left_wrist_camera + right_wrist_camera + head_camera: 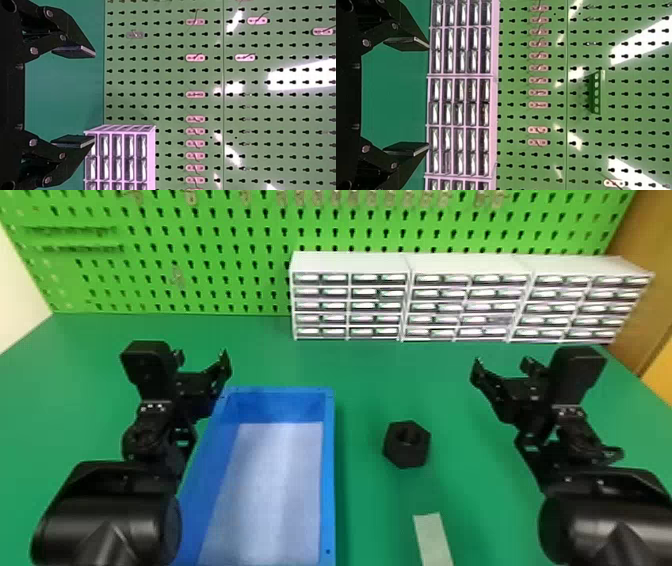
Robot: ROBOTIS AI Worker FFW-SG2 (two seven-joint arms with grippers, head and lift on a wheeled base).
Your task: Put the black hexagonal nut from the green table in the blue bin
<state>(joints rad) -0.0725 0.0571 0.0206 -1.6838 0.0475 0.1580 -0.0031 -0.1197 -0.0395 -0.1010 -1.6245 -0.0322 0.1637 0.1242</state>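
1. 1 black hexagonal nut (406, 444) sits on the green table (370, 365), well apart from both claws. On a clock laid over the head view, 12 pointing away from the robot, it lies between 7 and 8 o'clock from the right gripper (501, 362) and near 4 o'clock from the left gripper (201, 357). The right is nearer, so I judge that arm the natural choice.

2. The right gripper is wide, nothing between its fingers; it points roughly to 12, towards the pegboard (629, 130). It would likely need to swing back towards 7 or 8, tip downward and sink before gripping. The left is also wide and empty, beside the bin's 11 o'clock corner.

3. The nut rests on a flat face, hole up, and shows no clear long axis. 2 of its side flats face roughly 3 and 9 o'clock; fingers squared to those would probably hold best, while closing on corners could twist it.

4. The blue bin (328, 470) is at 9 o'clock from the nut, just past a gap of table, long axis near 12 to 6. The pick comes first; then a lift over the near rim should do.
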